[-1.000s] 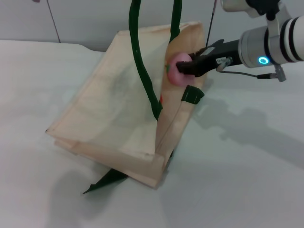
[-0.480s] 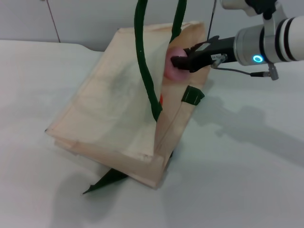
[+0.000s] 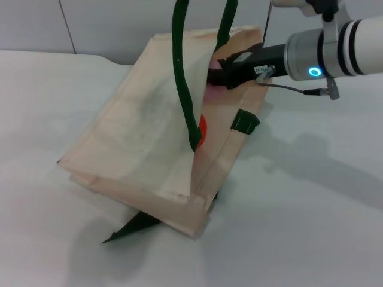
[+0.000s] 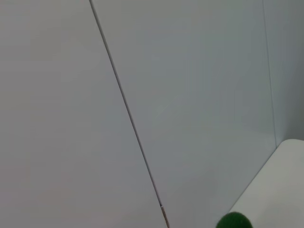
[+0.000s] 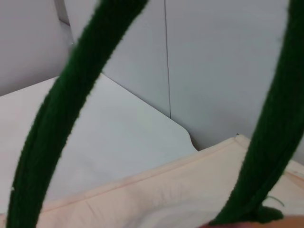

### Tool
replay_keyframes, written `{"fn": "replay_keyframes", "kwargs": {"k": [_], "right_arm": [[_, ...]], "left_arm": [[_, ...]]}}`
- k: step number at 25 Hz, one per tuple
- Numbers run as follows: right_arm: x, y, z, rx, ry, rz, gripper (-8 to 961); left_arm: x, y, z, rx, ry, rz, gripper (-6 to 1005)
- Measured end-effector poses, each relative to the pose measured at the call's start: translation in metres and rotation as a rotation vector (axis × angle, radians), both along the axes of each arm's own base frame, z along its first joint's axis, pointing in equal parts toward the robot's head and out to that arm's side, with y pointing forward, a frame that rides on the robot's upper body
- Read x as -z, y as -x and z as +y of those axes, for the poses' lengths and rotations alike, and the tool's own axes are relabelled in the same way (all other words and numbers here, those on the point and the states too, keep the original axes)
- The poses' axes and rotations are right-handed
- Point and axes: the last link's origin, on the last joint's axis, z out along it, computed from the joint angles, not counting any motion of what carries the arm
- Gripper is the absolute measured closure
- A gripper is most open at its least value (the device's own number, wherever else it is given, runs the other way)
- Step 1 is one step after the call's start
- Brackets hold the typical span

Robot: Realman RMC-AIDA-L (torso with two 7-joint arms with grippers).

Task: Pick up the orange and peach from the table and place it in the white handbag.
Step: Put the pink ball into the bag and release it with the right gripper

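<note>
The white handbag (image 3: 137, 131) leans on the table, its mouth held open by dark green handles (image 3: 179, 66) that rise out of the top of the head view. My right gripper (image 3: 216, 76) reaches into the mouth from the right, shut on the peach (image 3: 209, 92); only a pink patch of it shows below the fingers. The orange (image 3: 202, 130) shows as a red sliver deeper inside the bag. The right wrist view shows the handles (image 5: 71, 109) and the cream fabric (image 5: 166, 199) close up. My left gripper is out of view; its wrist view shows a wall and a green handle tip (image 4: 232, 221).
A green tab (image 3: 244, 121) hangs on the bag's near right edge. Another green strap (image 3: 128, 228) lies flat on the white table under the bag's front corner. Wall panels stand behind the table.
My right gripper has carried the peach leftward and deeper into the bag's mouth, so the peach is now mostly hidden. The orange inside has become more visible.
</note>
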Motion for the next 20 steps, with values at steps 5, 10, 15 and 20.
{"fn": "replay_keyframes", "kwargs": {"k": [5, 10, 15, 20], "right_arm": [[0.002, 0.007, -0.001, -0.016, 0.018, -0.001, 632], [0.005, 0.015, -0.001, -0.036, 0.032, -0.005, 633], [0.007, 0.019, 0.000, -0.043, 0.036, -0.007, 634], [0.007, 0.017, 0.000, -0.032, 0.033, -0.008, 417]], "left_arm": [[-0.002, -0.003, -0.001, 0.013, -0.007, -0.001, 858], [-0.003, -0.006, -0.002, 0.023, -0.015, -0.003, 857], [-0.004, -0.008, -0.001, 0.028, -0.016, -0.004, 857], [-0.004, -0.009, -0.001, 0.032, -0.017, -0.005, 856]]}}
